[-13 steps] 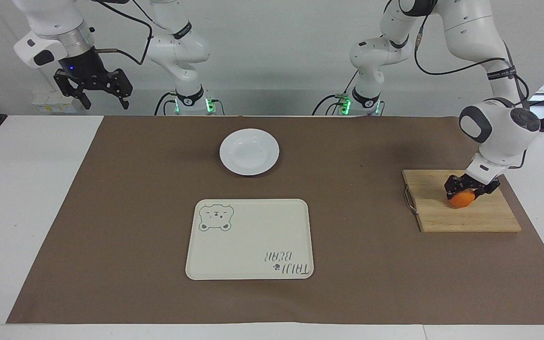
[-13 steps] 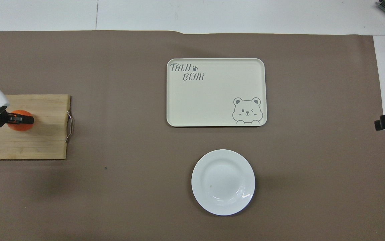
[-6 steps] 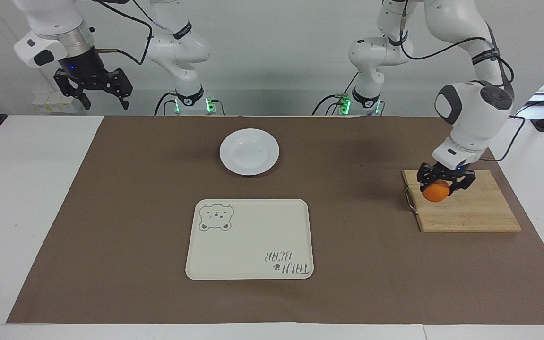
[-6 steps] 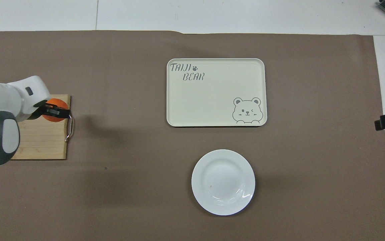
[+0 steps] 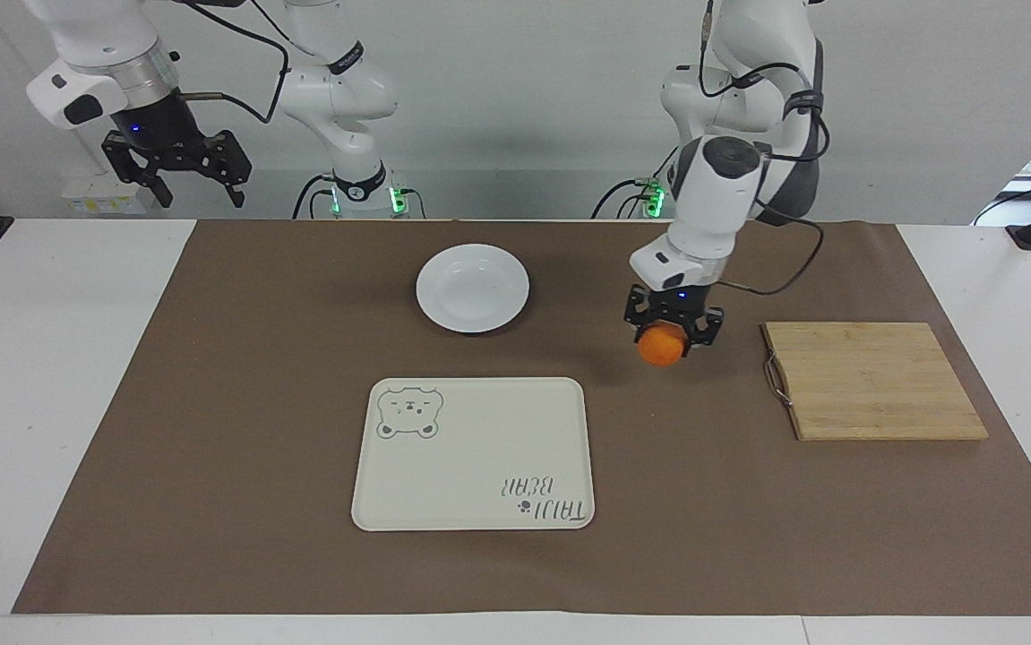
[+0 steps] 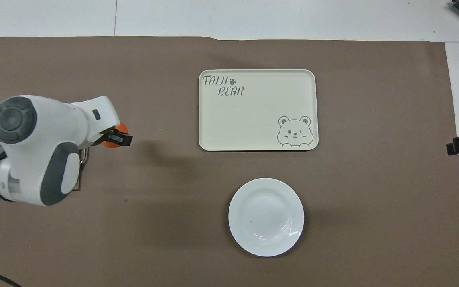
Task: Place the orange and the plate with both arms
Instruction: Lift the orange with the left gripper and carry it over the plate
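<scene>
Two arms share the work, and going from the right arm's end of the table to the left arm's: the right gripper (image 5: 176, 175) waits raised at its own end, fingers spread and empty; the white plate (image 5: 472, 288) lies on the brown mat (image 5: 210, 403) nearer the robots than the cream tray (image 5: 472, 453), whose lettering reads "TAIJI BEAR" beside a bear drawing. The left gripper (image 5: 673, 324), clenched on the orange (image 5: 663, 345), was over the wooden board (image 5: 873, 381) a second ago and now hangs above bare mat between board and tray. The fruit is lifted and travelling; judging by that, setting it down comes next.
</scene>
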You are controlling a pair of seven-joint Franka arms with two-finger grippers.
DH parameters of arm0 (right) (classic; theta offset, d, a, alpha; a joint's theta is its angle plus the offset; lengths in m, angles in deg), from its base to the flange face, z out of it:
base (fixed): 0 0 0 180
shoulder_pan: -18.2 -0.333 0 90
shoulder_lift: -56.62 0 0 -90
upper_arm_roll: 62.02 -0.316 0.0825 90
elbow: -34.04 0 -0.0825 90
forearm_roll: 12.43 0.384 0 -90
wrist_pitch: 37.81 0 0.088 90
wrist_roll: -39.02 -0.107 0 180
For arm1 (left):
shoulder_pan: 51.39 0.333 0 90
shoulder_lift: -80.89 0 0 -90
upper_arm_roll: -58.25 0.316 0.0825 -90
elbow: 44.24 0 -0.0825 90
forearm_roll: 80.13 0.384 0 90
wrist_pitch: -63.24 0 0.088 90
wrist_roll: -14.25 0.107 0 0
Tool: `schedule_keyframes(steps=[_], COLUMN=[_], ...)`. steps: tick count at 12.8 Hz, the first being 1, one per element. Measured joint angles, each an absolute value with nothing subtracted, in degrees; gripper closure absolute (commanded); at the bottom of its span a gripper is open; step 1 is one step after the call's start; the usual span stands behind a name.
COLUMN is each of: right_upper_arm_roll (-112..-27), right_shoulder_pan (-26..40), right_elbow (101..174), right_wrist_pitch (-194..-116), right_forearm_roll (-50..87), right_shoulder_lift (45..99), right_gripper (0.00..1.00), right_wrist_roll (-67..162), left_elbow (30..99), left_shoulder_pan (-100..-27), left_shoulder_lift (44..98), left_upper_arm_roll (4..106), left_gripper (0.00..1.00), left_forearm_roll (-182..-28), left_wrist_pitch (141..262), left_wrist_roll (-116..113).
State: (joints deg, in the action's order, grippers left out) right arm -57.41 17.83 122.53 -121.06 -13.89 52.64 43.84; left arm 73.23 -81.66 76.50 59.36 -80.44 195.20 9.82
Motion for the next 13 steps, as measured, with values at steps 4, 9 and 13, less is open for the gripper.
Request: schedule_keyframes(steps=[4, 9, 13], right_upper_arm_roll=[-57.41, -57.41, -57.41], right_shoulder_pan=[17.83, 17.83, 17.83], right_elbow=[122.53, 122.53, 122.53], right_wrist_pitch=[-121.06, -121.06, -121.06], right_forearm_roll=[-13.89, -13.89, -13.89], right_shoulder_lift=[52.64, 52.64, 52.64], right_gripper=[0.0, 0.0, 0.0], right_wrist_roll=[43.84, 43.84, 43.84], left_elbow=[73.26, 73.28, 73.28], left_shoulder_pan=[-94.73, -104.11, -105.12], left_shoulder_lift=[75.75, 72.35, 69.67], left_upper_arm_roll=[59.15, 58.81, 57.24], left_gripper=[1.0, 1.0, 1.0], left_forearm_roll=[-80.43, -80.44, -80.44], left_wrist_pitch=[197.16, 203.38, 205.11], left_wrist_roll=[-3.15, -11.46, -14.67])
